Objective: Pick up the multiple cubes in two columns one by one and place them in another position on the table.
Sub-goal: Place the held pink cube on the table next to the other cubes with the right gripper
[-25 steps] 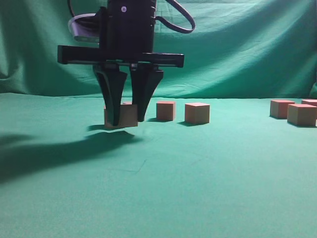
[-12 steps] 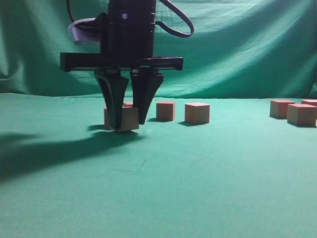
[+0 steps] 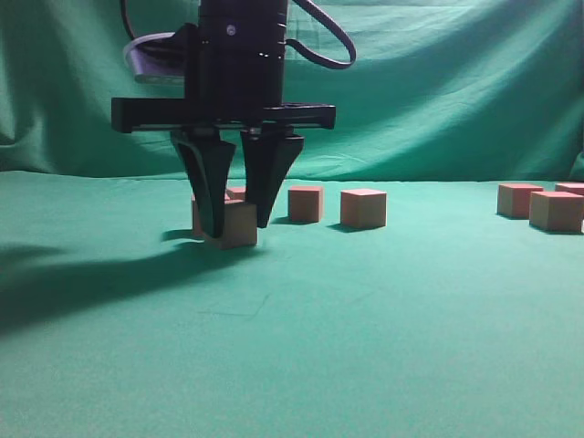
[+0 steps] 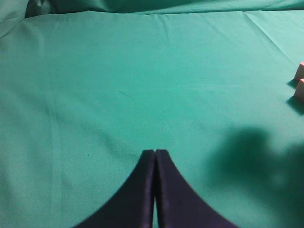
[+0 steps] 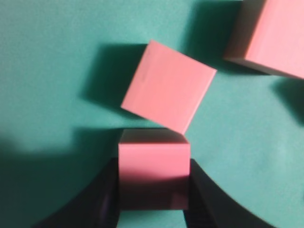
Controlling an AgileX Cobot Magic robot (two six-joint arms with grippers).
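With the right fingers point(image 3: 235, 219) clamped on a cube point(image 3: 232, 224) resting on the desk point(image 3: 365, 319), part them squarely, clear of its 12 o'clock neighbour point(image 5: 168, 92); the left fingers point(image 4: 155, 156) sit together.

Eight cubes point(image 3: 363, 207) in exterior view, one table point(image 3: 365, 347)
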